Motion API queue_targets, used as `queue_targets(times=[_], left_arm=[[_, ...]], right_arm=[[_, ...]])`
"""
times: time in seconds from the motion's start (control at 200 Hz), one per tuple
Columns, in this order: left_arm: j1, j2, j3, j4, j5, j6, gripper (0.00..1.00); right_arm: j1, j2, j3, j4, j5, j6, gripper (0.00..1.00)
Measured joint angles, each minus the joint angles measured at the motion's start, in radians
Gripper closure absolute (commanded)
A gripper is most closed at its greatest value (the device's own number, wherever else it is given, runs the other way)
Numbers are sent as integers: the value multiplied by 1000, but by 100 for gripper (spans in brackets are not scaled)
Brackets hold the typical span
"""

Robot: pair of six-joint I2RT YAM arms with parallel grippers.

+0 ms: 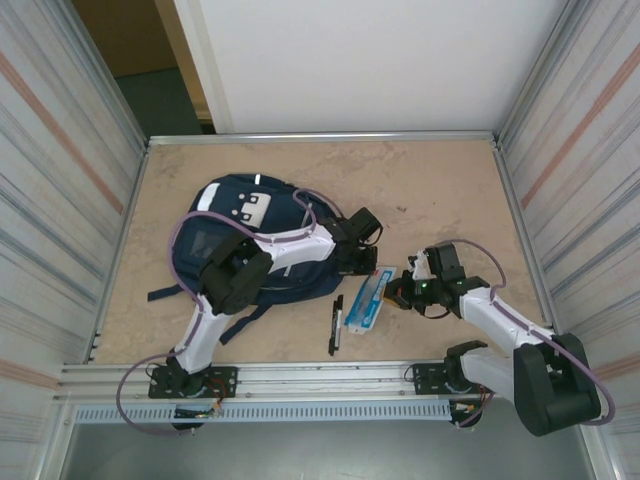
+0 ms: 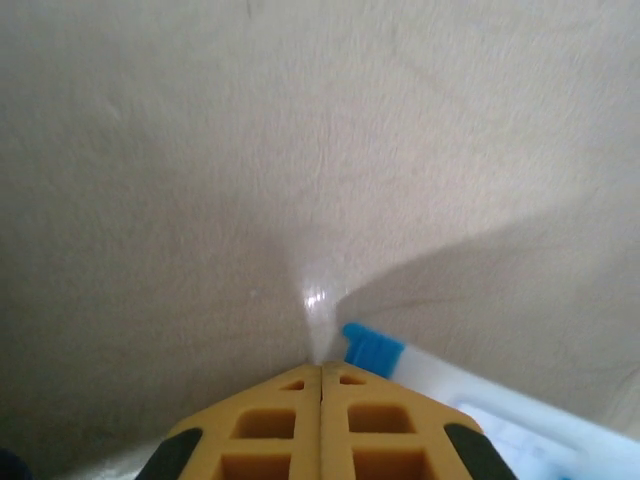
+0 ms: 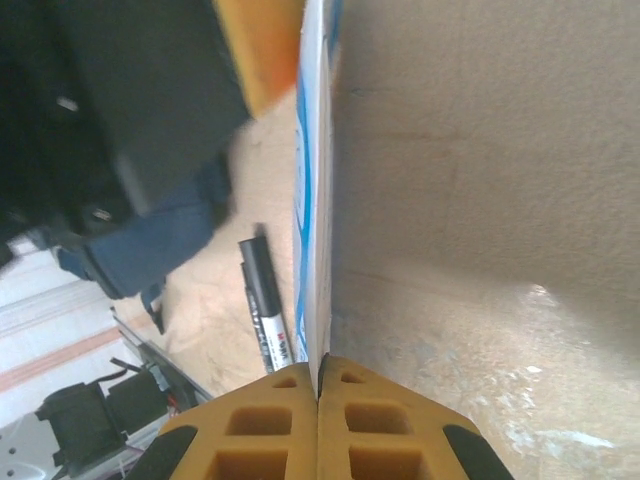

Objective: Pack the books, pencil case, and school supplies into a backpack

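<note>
The right claw (image 3: 320,358) pinches the flat box (image 3: 311,200) by its edge, likely to lift it toward the backpack (image 1: 230,188), while the left claw (image 2: 320,366) sits closed and empty.

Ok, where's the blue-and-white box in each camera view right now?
Top external: blue-and-white box is held tilted by the right claw, just right of centre.
Left wrist: box at lower right, blue end towards centre.
Right wrist: box edge-on, a thin vertical strip at centre.
Shared landmark: black pens, left of the box in top and right-wrist views.
</note>
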Motion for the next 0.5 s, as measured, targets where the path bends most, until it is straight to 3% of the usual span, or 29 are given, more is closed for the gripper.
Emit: queue_targets(times=[0.2, 0.376, 0.501], left_arm=[[43, -21, 22, 8, 32, 51, 73], [64, -131, 43, -39, 37, 158, 63], [63, -253, 59, -112, -33, 241, 53]], right_arm=[[1, 1, 21, -52, 35, -4, 100], [-14, -173, 73, -143, 140, -18, 100], [-53, -264, 132, -187, 199, -21, 100]])
